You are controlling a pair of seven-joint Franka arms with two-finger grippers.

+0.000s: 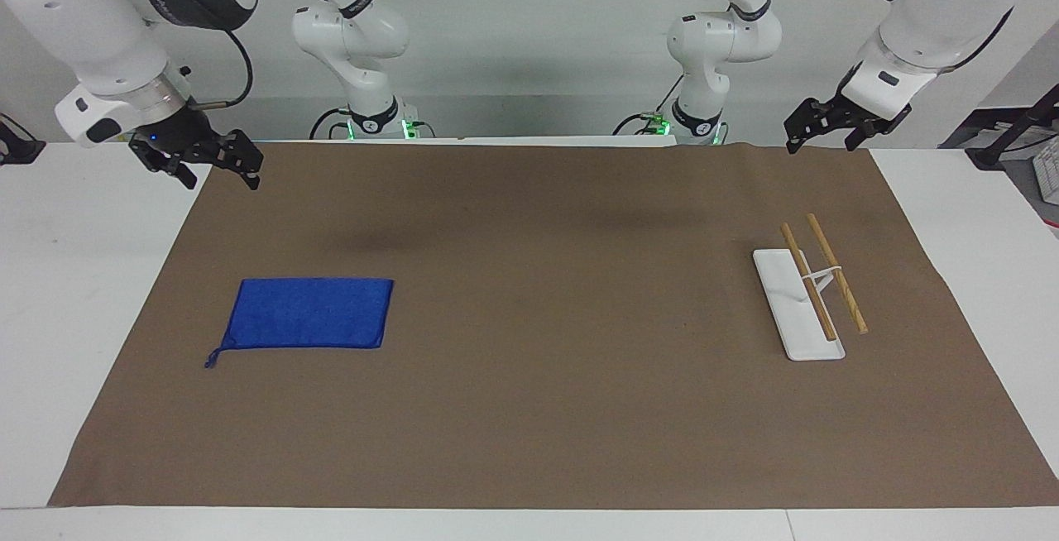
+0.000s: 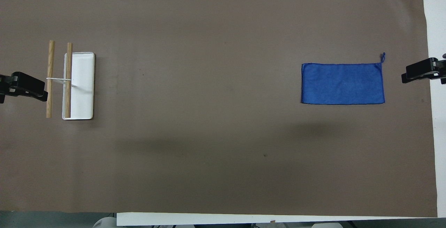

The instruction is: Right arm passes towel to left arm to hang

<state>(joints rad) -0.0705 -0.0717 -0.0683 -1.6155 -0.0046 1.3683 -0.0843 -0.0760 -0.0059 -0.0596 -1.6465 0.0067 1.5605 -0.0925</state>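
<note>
The royal-blue towel lies flat on the brown mat toward the right arm's end of the table; it also shows in the overhead view. Its short loop sticks out at the corner farther from the robots. My right gripper hangs open and empty in the air over the mat's edge beside the towel, apart from it. My left gripper hangs open and empty over the mat at the left arm's end.
A rack with a white base and two raised wooden bars stands on the mat toward the left arm's end, under and beside the left gripper in the overhead view. White tabletop borders the mat.
</note>
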